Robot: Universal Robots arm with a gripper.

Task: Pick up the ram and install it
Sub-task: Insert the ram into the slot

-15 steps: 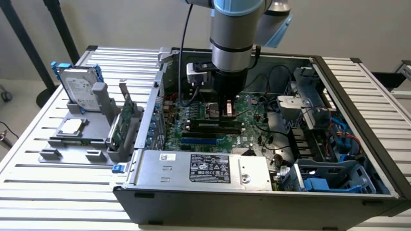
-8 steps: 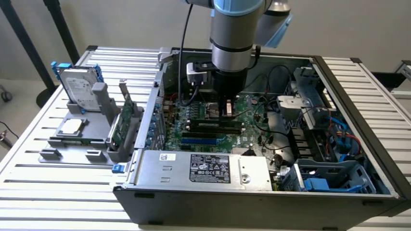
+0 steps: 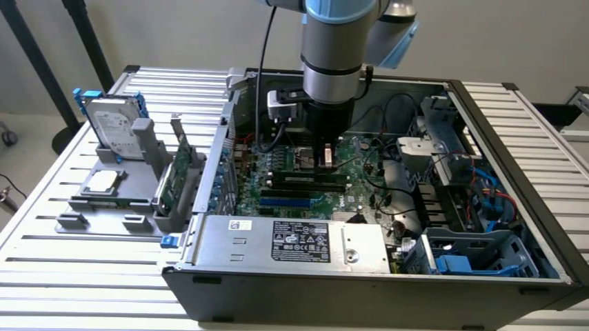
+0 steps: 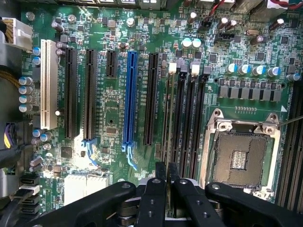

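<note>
The ram (image 4: 166, 118) is a thin green stick seen edge-on in the wrist view. It stands along the black memory slot nearest the long expansion slots. My gripper (image 4: 166, 171) is shut on its near end, the black fingers (image 4: 156, 189) pinching it from both sides. In the exterior view the gripper (image 3: 327, 160) points straight down onto the motherboard (image 3: 276, 162) inside the open computer case (image 3: 515, 158). Whether the stick is fully seated cannot be told.
An empty CPU socket (image 4: 241, 156) lies beside the memory slots, and a blue expansion slot (image 4: 129, 94) on their other side. Outside the case, on the exterior view's left, a grey holder carries a hard drive (image 3: 115, 127) and a green expansion card (image 3: 179, 172). Cables (image 3: 396, 165) and drive cages (image 3: 478, 255) crowd the case's right.
</note>
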